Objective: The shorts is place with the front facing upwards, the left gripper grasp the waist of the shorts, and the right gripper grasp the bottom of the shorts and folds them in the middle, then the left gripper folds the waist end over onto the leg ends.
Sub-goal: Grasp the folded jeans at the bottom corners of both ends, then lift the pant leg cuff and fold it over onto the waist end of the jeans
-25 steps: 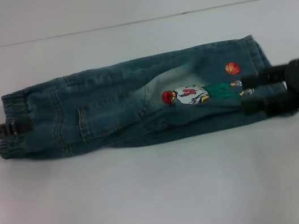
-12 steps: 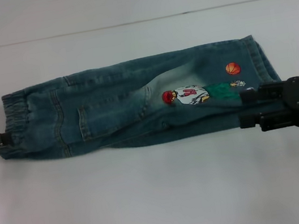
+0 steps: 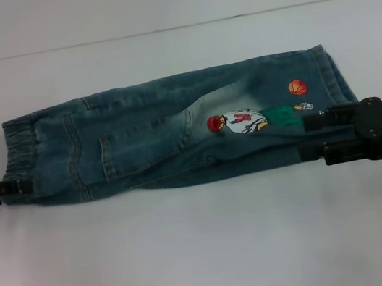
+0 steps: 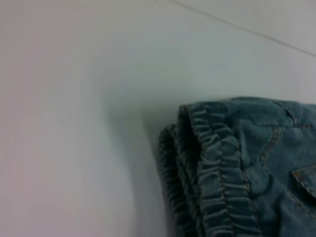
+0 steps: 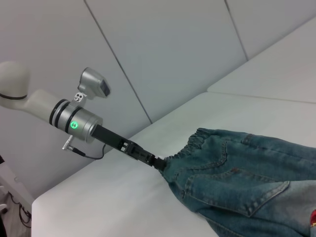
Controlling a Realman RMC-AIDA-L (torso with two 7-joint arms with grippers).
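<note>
Folded shorts (image 3: 167, 132) flat on white table (image 3: 196, 259); left gripper (image 3: 21, 186) clamped on waist (image 3: 20, 153), right gripper (image 3: 322, 139) clamped on leg ends (image 3: 335, 82).

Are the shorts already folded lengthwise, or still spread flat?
Folded lengthwise. The shorts lie as one narrow strip, and the left wrist view shows the waist doubled into stacked layers.

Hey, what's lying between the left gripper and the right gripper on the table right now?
Only the shorts, folded lengthwise, span from the left gripper at the waist to the right gripper near the leg ends; the head view shows it.
</note>
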